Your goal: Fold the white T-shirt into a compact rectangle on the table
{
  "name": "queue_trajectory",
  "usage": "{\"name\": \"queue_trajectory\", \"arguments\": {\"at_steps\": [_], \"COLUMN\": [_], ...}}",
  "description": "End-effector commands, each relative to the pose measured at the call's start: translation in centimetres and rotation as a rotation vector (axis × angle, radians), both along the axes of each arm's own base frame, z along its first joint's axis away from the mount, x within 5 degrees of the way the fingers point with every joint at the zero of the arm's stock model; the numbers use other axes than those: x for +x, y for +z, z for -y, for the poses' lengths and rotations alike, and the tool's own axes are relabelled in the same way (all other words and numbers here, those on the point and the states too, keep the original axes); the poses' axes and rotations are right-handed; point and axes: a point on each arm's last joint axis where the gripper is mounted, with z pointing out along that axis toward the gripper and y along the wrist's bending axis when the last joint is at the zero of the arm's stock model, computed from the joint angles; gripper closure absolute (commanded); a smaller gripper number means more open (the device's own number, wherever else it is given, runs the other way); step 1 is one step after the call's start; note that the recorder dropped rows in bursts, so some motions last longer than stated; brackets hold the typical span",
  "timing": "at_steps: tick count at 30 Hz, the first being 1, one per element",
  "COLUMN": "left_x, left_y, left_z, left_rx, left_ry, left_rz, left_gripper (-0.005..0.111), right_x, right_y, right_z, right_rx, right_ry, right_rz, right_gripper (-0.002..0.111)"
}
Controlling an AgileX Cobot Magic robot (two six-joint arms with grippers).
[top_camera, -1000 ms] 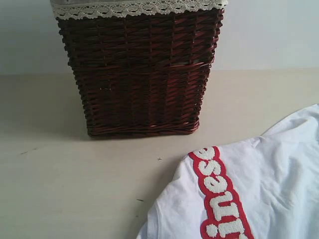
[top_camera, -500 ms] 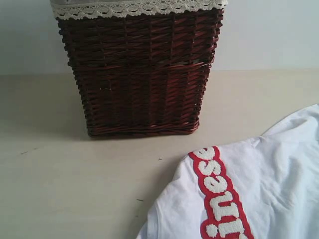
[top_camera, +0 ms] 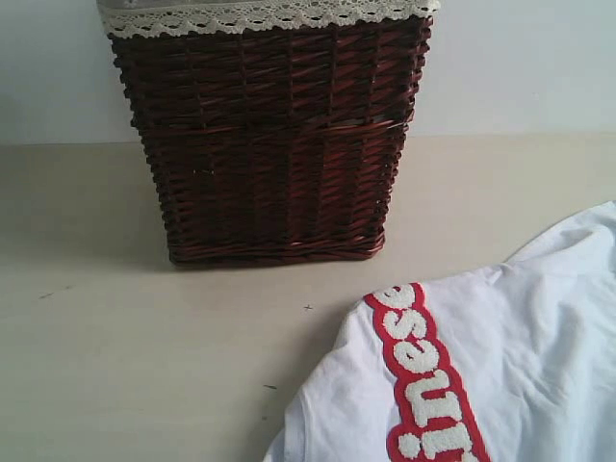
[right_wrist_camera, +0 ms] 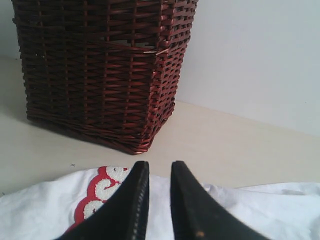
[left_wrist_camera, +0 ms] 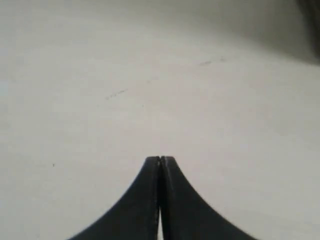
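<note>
Across the whole scene runs the wide, pale beige table (top_camera: 115,366), and at its back stands the tall dark brown wicker basket (top_camera: 269,144), white lace trim (top_camera: 260,14) along its rim. Lower right in the exterior view, apart from the basket, the wrinkled white T-shirt (top_camera: 539,337) lies spread on the table, fuzzy white letters outlined in red (top_camera: 423,385) running along it. My right gripper (right_wrist_camera: 160,164) hangs well above the table, clear of the shirt, jaws a slit apart, with white cloth showing in the slit. Am I pinching it? I am not. My left gripper (left_wrist_camera: 160,159) sits pressed together over bare table, holding nothing.
</note>
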Motion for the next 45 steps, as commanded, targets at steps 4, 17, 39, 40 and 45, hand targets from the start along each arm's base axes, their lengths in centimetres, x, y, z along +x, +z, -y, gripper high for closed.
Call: {"name": "queue_trajectory", "arguments": {"at_steps": [4, 17, 39, 40, 45], "left_x": [2.8, 10.4, 13.1, 12.6, 11.0], "left_y": [0.1, 17.5, 11.5, 11.1, 9.1], "left_z": [-0.3, -1.2, 12.3, 13.0, 15.8], "left_rx": [-0.013, 0.036, -0.303, -0.277, -0.387], "left_ry": [0.003, 0.017, -0.727, -0.844, -1.255], "left_rz": [-0.102, 0.469, -0.227, -0.257, -0.419], "left_gripper": [0.107, 0.107, 0.107, 0.107, 0.107], "right_x": [0.0, 0.0, 0.0, 0.0, 0.0], "right_y": [-0.1, -0.1, -0.1, -0.1, -0.1], "right_z": [0.0, 0.0, 0.0, 0.0, 0.0], "right_rx": [-0.008, -0.005, -0.007, -0.007, -0.007], "right_ry": [0.001, 0.001, 0.001, 0.001, 0.001], "right_rz": [0.003, 0.002, 0.003, 0.003, 0.003], "right_gripper": [0.091, 0.091, 0.091, 0.091, 0.091]}}
